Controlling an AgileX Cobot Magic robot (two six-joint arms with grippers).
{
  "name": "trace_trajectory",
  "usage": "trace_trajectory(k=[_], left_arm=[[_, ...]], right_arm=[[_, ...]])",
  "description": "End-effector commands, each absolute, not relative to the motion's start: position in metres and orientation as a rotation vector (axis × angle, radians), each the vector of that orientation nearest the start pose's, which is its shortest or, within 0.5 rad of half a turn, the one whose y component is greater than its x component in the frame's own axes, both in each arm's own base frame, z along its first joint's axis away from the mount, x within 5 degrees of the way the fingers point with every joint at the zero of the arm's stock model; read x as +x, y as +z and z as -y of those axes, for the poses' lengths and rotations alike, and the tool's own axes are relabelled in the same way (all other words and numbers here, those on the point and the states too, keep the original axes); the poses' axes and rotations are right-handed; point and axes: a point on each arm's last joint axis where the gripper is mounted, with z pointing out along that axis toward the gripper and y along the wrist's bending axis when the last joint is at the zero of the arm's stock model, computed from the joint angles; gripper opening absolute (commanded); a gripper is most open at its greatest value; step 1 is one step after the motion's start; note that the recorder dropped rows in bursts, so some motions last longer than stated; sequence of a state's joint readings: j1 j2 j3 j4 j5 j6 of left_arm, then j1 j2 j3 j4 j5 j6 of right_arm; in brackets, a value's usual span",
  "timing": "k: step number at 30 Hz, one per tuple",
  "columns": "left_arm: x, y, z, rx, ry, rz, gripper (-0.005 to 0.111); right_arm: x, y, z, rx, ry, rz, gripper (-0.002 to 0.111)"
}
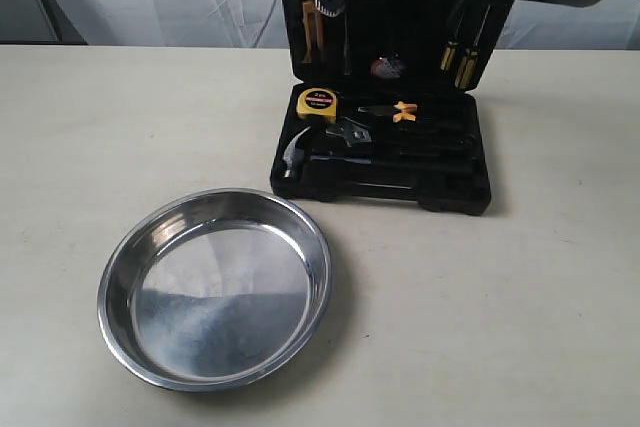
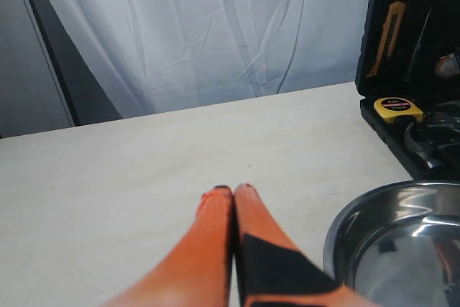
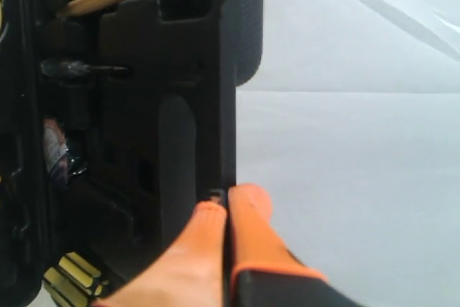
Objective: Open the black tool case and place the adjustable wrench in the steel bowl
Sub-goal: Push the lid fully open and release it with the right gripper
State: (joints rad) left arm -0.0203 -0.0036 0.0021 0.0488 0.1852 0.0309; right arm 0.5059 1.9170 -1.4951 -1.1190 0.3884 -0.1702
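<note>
Right wrist view: right gripper (image 3: 226,203) clenched, pressed to upright lid edge of black tool case (image 1: 450,192) (left gripper (image 2: 233,190) also clenched, idle left of steel bowl (image 1: 215,292)); adjustable wrench (image 1: 352,135) sits in tray's left half beside hammer (image 1: 293,155), so clear the lid, open up, pinch squarely across its handle.

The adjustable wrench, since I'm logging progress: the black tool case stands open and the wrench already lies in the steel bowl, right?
Not quite. The black tool case is open, but the adjustable wrench lies in the case's lower half beside the hammer, as the exterior view shows. The steel bowl holds nothing.
</note>
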Motion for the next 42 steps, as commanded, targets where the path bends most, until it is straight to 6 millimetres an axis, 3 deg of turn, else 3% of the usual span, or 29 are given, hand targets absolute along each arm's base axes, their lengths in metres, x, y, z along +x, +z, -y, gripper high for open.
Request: trace_trajectory(k=[1,10,24,42], left_arm=[[0.056,0.197,0.000,0.075,0.049,-1.662,0.000],[0.056,0.197,0.000,0.075,0.049,-1.662,0.000],[0.056,0.197,0.000,0.075,0.049,-1.662,0.000],[0.056,0.197,0.000,0.075,0.049,-1.662,0.000]], right_arm=[[0.417,0.278,-0.177,-1.466,-0.801,-1.538,-0.001],[0.427,0.281,-0.164,-1.417,-0.725,-1.503,-0.001],[0.451,0.228,-0.152,-1.473,-0.667,-1.558,-0.001],[0.492,0.212,-0.156,-1.384,-0.689,-1.604,-0.001]])
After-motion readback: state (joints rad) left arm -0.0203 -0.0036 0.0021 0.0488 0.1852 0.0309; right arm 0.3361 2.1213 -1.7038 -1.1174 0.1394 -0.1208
